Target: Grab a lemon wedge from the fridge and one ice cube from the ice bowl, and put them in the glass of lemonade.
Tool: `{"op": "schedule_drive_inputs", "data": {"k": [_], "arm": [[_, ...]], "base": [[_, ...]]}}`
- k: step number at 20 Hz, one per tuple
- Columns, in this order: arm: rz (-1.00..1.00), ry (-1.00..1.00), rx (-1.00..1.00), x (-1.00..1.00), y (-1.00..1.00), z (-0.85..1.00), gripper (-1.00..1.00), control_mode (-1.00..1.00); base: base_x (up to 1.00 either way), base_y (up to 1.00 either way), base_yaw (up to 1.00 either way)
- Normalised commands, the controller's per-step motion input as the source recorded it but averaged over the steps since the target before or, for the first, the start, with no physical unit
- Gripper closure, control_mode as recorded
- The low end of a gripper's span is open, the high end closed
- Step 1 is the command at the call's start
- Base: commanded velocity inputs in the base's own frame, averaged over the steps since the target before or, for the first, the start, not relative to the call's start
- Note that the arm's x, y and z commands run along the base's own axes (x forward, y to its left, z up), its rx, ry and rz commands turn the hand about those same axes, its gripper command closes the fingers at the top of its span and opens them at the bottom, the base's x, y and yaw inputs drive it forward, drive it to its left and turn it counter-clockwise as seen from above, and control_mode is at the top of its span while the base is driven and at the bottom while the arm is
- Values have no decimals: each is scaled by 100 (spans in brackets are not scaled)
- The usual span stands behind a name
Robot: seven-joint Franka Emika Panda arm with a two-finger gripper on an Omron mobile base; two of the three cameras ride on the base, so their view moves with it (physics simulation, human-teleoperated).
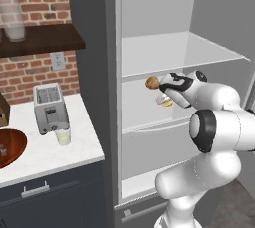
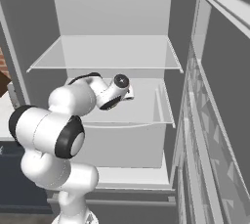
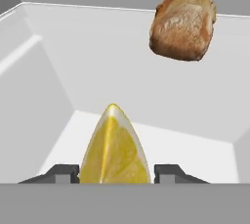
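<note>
- The lemon wedge [image 3: 114, 147] sits squarely between my two finger tips, dead ahead of my gripper [image 3: 115, 173] and very close. It stands with its pointed end up and its cut yellow face turned to my camera.
- My fingers [image 3: 62, 173] flank the wedge on either side with no clear gap, so the jaws look part-way in on it. I cannot tell whether they press it firmly enough to carry it.
- From the left base view, the wedge [image 1: 166, 101] is on the middle shelf of the open fridge [image 1: 94, 62], right at my hand [image 1: 167, 88].
- The brown roundish lump [image 3: 183, 25] lies beyond the wedge, toward the fridge's back wall and off to one side. It is well apart from my fingers and not my target.
- The wedge's long axis runs up and down between the tips, so I judge the squeeze will land across its narrow width, which suits a pinch.
- The glass of lemonade [image 1: 63, 135] stands on the counter outside the fridge, just in front of the toaster [image 1: 50, 108]. The ice bowl [image 1: 10, 147] lies further along from the fridge.
- My next move, I judge, is to finish the pinch and draw straight back out of the fridge toward that glass.
</note>
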Motion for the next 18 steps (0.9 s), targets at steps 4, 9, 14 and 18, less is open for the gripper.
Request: {"op": "schedule_drive_inputs", "data": {"k": [4,9,14,18], "arm": [[0,0,0,0,0,0,100,-100],[-1,0,0,-14,0,2,100,-100],[-5,0,0,-56,-22,17,100,-100],[-4,1,0,-64,-31,44,100,-100]], "base": [[0,0,0],[0,0,0],[0,0,0],[0,0,0]]}}
